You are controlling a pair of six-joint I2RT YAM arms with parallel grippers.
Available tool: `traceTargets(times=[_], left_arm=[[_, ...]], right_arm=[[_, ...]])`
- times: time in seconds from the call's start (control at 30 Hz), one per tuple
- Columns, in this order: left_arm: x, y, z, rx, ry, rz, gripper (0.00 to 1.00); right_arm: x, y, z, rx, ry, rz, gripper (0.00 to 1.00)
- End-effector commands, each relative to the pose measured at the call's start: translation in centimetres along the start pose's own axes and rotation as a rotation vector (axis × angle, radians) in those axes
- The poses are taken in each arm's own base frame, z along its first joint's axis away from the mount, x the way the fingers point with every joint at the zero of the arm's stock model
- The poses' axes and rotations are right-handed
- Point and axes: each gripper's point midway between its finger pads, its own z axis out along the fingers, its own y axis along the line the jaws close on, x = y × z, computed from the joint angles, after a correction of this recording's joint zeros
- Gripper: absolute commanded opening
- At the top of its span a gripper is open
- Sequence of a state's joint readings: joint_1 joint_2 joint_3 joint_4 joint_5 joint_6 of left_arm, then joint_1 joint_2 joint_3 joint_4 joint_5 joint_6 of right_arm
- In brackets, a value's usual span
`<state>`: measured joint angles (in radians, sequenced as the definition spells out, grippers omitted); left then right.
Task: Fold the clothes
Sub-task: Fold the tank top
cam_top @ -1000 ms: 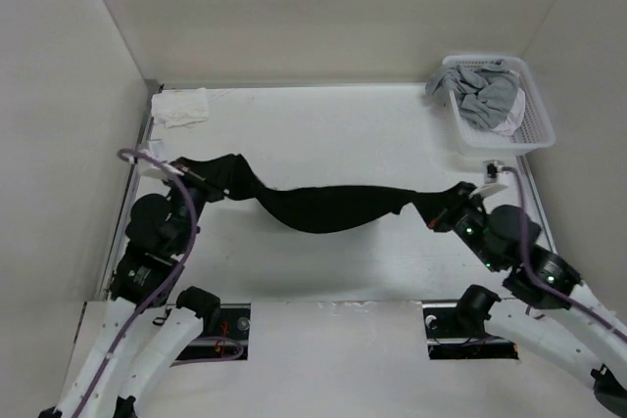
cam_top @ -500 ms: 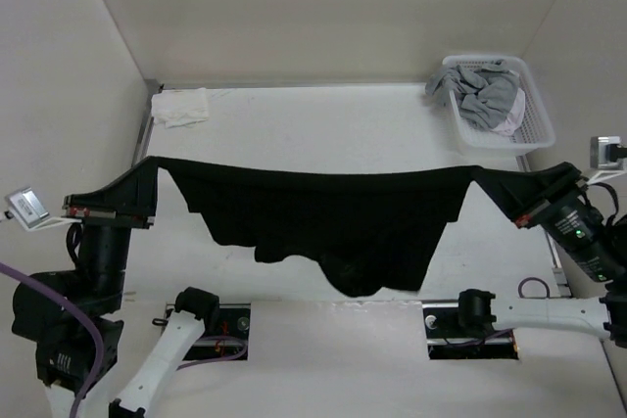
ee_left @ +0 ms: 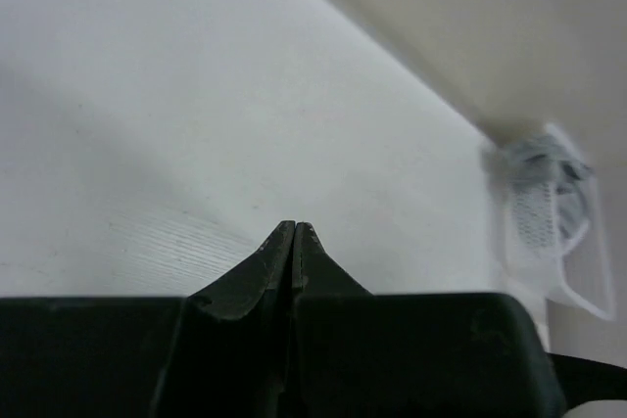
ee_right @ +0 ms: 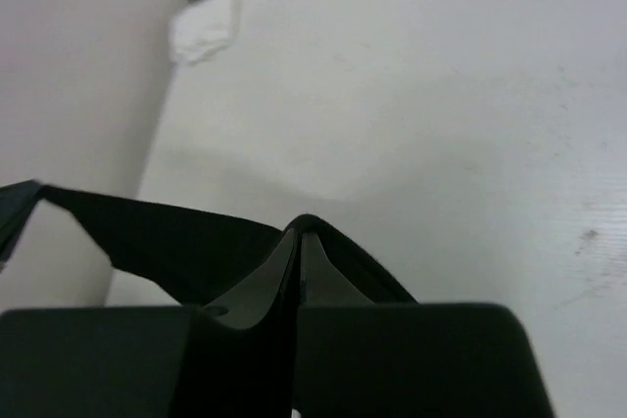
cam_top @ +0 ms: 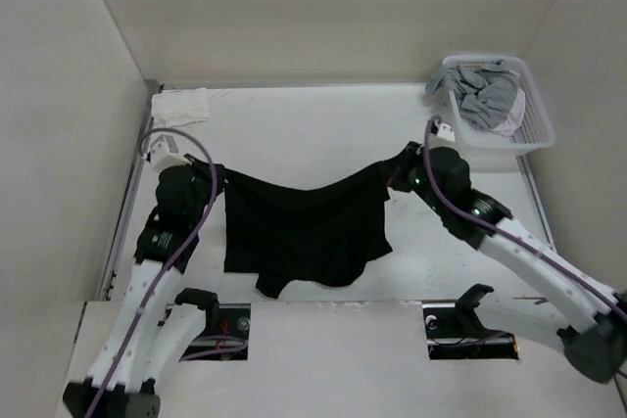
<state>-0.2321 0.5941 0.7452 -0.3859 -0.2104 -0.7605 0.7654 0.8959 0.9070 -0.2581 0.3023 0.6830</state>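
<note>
The white surface [cam_top: 323, 129] carries a basket [cam_top: 537, 134] of grey clothes [cam_top: 485, 95]. A white cloth [cam_top: 181, 107] lies far left of the basket, and the black shirt [cam_top: 304, 232] rests its lower edge nearer, also to the left.

Black garment [ee_right: 147, 242] (right wrist view) partly behind end effector [ee_right: 297, 234]

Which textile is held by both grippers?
The black garment, stretched between the left gripper and right gripper; the grey garments lie in the basket, the white cloth in a corner.
</note>
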Motion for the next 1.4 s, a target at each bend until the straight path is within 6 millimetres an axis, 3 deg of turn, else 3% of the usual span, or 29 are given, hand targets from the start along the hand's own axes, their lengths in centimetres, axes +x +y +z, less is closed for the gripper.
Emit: traceTargets(times=[0.0, 0.1, 0.17, 0.3, 0.43, 0.53, 0.67, 0.77, 0.87, 1.03, 1.2, 1.37], left_arm=[[-1.5, 0.7, 5.9, -0.029, -0.098, -0.065, 0.0], [-2.0, 2.3, 11.8, -0.096, -0.108, -0.105, 0.0], [-2.8, 3.1, 15.2, -0.12, -0.124, -0.121, 0.0], [-2.7, 5.1, 21.4, -0.17, -0.102, -0.131, 0.0], [-0.9, 6.0, 26.2, -0.161, -0.027, -0.157, 0.0], [-0.7, 6.1, 28.1, -0.154, -0.015, -0.173, 0.0], [-1.7, 4.9, 27.6, -0.121, -0.039, -0.172, 0.0], [-1.1, 3.9, 26.2, -0.088, -0.025, -0.172, 0.0], [1.1, 3.2, 23.8, -0.056, -0.004, -0.175, 0.0], [4.5, 4.1, 18.6, -0.04, 0.031, -0.188, 0.0], [6.4, 5.1, 13.8, -0.021, 0.049, -0.173, 0.0], [7.2, 5.7, 10.6, 0.004, 0.07, -0.192, 0.0]], right_arm=[[-0.7, -0.7, 5.6, -0.103, 0.012, 0.104, 0.0], [-2.0, -4.5, 11.3, -0.036, 0.005, 0.148, 0.0], [-3.3, -6.5, 14.6, -0.012, 0.0, 0.17, 0.01], [-5.1, -10.4, 20.6, 0.037, 0.022, 0.216, 0.01], [-5.9, -13.4, 24.8, 0.061, 0.049, 0.252, 0.02], [-6.7, -14.8, 26.4, 0.064, 0.054, 0.268, 0.02], [-7.4, -16.0, 26.2, 0.074, 0.044, 0.276, 0.02], [-6.8, -16.0, 25.0, 0.07, 0.061, 0.275, 0.02], [-5.4, -16.2, 23.2, 0.082, 0.067, 0.27, 0.02], [-2.7, -17.4, 20.6, 0.107, 0.074, 0.299, 0.02], [-0.7, -19.1, 18.6, 0.135, 0.071, 0.335, 0.02], [1.1, -19.3, 16.2, 0.136, 0.064, 0.358, 0.01]])
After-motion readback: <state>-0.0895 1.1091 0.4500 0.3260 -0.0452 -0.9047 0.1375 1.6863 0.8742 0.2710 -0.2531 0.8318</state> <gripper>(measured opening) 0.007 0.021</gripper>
